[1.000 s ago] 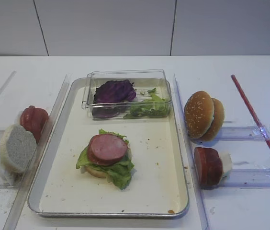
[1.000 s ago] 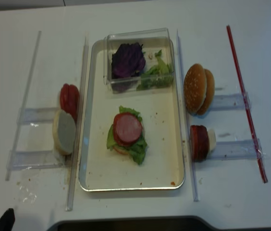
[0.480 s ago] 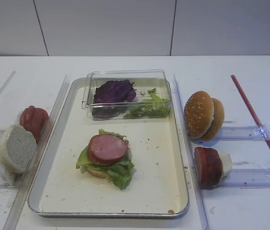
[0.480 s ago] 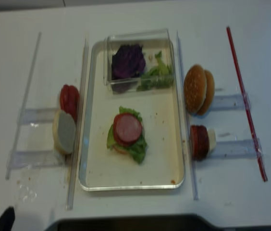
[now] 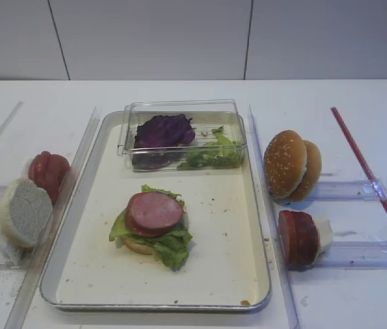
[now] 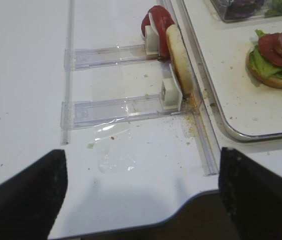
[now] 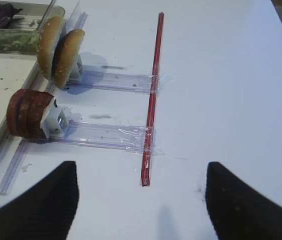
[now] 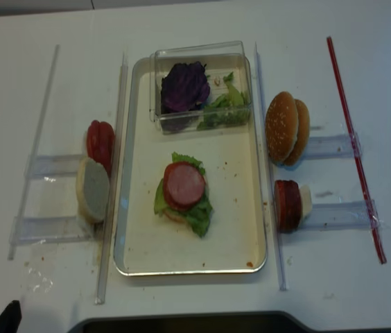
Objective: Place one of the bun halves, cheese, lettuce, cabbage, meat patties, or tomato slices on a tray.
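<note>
Cream tray, silvery rim; frilly lettuce; left claw, right claw spread.

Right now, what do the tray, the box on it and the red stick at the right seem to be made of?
Tray: probably metal, given its silvery, shiny raised rim; the floor is matte cream, maybe coated.
Box: clear, glossy plastic; the cabbage and lettuce show through its walls.
Stick: thin, straight and red, likely plastic, though the pictures leave it open.

No text, label or brand is showing anywhere in these views. Nothing is carrying any readable number or sign.
</note>
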